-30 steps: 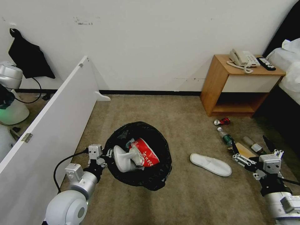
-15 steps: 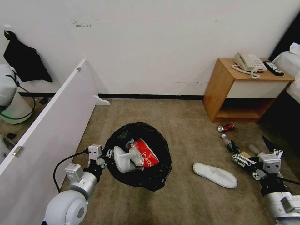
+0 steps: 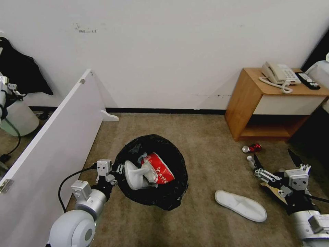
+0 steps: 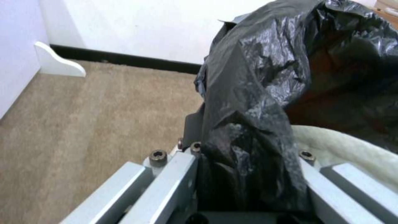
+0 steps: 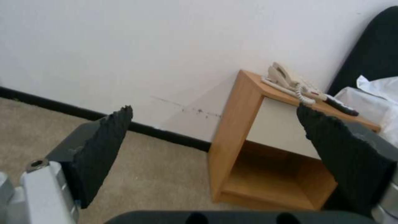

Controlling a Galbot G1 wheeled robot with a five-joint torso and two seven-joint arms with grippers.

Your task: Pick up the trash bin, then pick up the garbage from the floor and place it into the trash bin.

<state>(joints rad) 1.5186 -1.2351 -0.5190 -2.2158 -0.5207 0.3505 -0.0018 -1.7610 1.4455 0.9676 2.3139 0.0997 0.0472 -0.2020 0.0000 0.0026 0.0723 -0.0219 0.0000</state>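
Head view: left gripper (image 3: 118, 169) pinches the trash bin (image 3: 150, 170) rim at 9 o'clock. Right gripper (image 3: 276, 159) spread, empty — slipper-pickup step, I'd guess, so it needs lowering onto the white slipper (image 3: 240, 205).

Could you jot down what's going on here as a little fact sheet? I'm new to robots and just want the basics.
Place: carpeted room, white wall, wooden nightstand
Left hand: shut on the rim of the trash bin
Right hand: open, empty, above the floor near the nightstand
In the bin: red-white carton, white slipper
On the floor: second white slipper, red can, brown paper bag under the right hand
On the nightstand: telephone, remote control
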